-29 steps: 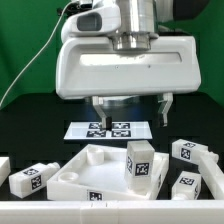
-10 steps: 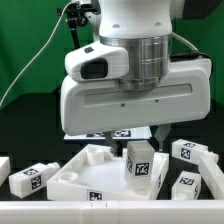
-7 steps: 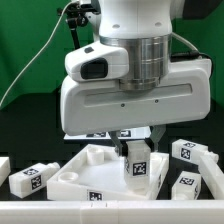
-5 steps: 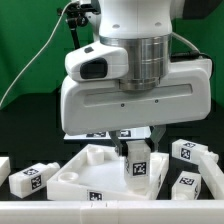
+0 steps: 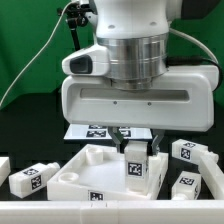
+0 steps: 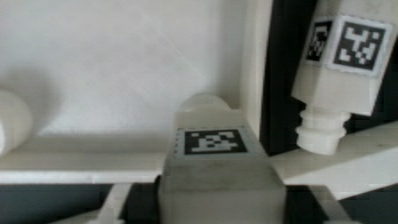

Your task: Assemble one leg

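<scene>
You had a spare leg at the exterior view's left; on its right, spare legs (image 5: 190, 153) crowded the leg (image 5: 137, 166).

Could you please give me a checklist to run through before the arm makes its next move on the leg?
1. The pincer straddles the leg: ok, one finger shows on each side in the exterior view.
2. The pincer is shut on the leg: ok, the fingers press on it.
3. The leg is upright: ok, it stands in the white tray-like piece.
4. The neighbouring leg is apart from it: ok, a dark gap shows in the wrist view.
5. The leg's lower end is seated: cannot tell, hidden.
</scene>
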`<state>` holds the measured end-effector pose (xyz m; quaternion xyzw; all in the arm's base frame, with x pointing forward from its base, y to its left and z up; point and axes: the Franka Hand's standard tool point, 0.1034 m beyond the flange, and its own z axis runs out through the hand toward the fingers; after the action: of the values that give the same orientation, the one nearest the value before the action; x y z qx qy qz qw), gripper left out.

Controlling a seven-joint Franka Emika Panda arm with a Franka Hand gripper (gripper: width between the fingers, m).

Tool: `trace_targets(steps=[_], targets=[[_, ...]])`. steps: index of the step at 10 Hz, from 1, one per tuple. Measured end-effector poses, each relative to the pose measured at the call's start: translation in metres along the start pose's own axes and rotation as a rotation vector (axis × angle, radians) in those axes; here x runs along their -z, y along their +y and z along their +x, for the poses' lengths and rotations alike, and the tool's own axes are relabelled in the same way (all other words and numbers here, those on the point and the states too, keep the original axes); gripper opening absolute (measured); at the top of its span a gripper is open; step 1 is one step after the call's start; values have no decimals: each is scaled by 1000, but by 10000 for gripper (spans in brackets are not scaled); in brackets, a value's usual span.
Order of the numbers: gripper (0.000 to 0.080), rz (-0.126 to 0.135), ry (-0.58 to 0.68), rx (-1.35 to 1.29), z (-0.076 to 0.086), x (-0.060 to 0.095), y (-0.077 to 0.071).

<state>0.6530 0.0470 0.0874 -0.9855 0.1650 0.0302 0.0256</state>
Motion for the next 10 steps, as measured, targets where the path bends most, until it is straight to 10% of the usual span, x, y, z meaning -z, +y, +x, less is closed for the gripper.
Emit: trace_targets(steps=[4,7,10], targets=[[284,93,36,-467,-1,-1,2],[284,105,25,-603,-1,-1,2],[583,98,33,-529,-1,0,-1]])
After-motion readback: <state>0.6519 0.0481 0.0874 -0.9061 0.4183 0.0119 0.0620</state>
